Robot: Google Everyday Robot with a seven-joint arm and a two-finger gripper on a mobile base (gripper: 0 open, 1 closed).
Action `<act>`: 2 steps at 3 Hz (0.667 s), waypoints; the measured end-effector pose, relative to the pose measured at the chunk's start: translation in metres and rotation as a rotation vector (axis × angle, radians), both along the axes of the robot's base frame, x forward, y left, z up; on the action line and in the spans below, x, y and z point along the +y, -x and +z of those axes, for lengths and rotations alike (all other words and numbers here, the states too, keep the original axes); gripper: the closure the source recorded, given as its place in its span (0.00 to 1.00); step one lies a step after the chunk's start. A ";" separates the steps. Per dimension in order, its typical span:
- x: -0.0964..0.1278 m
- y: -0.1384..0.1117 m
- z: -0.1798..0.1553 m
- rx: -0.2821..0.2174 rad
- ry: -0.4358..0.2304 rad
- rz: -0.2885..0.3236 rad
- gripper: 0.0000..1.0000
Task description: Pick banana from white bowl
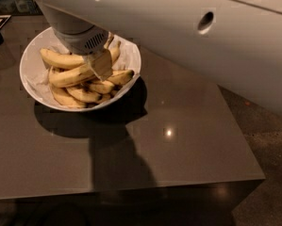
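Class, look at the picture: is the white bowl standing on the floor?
No. The white bowl stands on the brown table, with the gripper just above its bananas.

Glossy brown table (pixel 178 140) mirrors a ceiling light — the hand (pixel 101 66) above; speckled floor (pixel 268 140) right.

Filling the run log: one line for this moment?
gripper: low over white bowl | banana: lying in bowl, not lifted | table: bowl at back left

Long yellow banana (pixel 70 76) lying across pile in white bowl (pixel 28 55), gripper (pixel 102 64) over it
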State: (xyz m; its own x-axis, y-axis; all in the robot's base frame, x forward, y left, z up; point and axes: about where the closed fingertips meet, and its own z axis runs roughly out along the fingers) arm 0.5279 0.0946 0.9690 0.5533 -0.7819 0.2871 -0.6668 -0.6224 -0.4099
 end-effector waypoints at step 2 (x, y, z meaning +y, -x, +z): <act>0.007 -0.011 -0.020 0.022 0.043 0.030 0.37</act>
State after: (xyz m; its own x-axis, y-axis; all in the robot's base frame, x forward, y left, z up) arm 0.5390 0.1013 0.9494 0.5827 -0.7523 0.3073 -0.6563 -0.6587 -0.3679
